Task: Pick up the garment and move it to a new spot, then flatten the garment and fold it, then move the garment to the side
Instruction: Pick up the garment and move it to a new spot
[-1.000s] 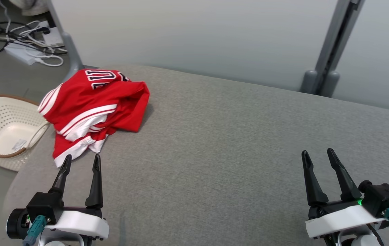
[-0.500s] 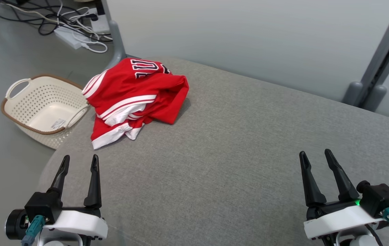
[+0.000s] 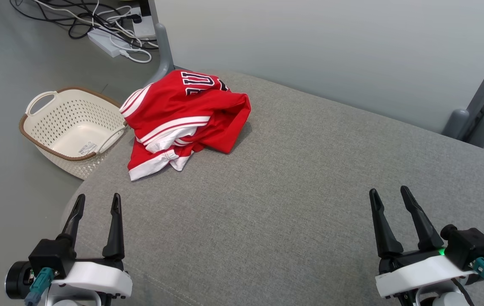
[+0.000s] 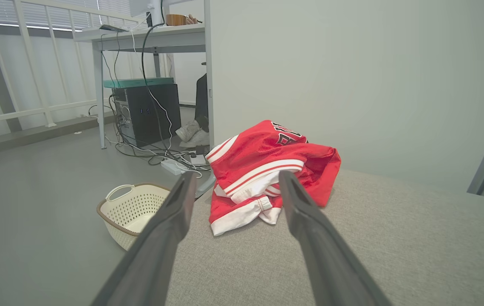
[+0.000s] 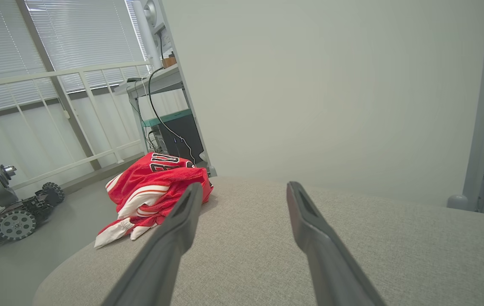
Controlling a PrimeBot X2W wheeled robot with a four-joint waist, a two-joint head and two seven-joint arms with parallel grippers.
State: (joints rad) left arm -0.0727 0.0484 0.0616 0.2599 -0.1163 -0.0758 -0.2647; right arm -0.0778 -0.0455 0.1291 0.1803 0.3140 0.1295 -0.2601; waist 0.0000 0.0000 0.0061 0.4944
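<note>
Red fabric with white stripes and dark lettering identifies the garment point(image 3: 184, 119). It lies crumpled in a heap at the far left corner of the grey cloth-covered bench point(image 3: 301, 191). Its white hem is close to the bench's left edge, and a perforated cream basket point(image 3: 72, 166) stands on the floor just beyond that edge. The layers are bunched over one another, and this corner probably has too little room for spreading. This is the likely reason the task calls for relocation first.

The left tool point(image 3: 98, 196) and the right tool point(image 3: 388, 190) sit at the near edge, well apart from each other. The fingers of each are spread wide and hold nothing. Both point toward the far side, a ready posture suited to reaching forward.

The left tool is the nearer of the two to the heap. In its wrist view the garment appears framed between its fingers, which suggests the approach line is already set. No contact with the garment has been made, so the pick-up step appears not yet begun.
</note>
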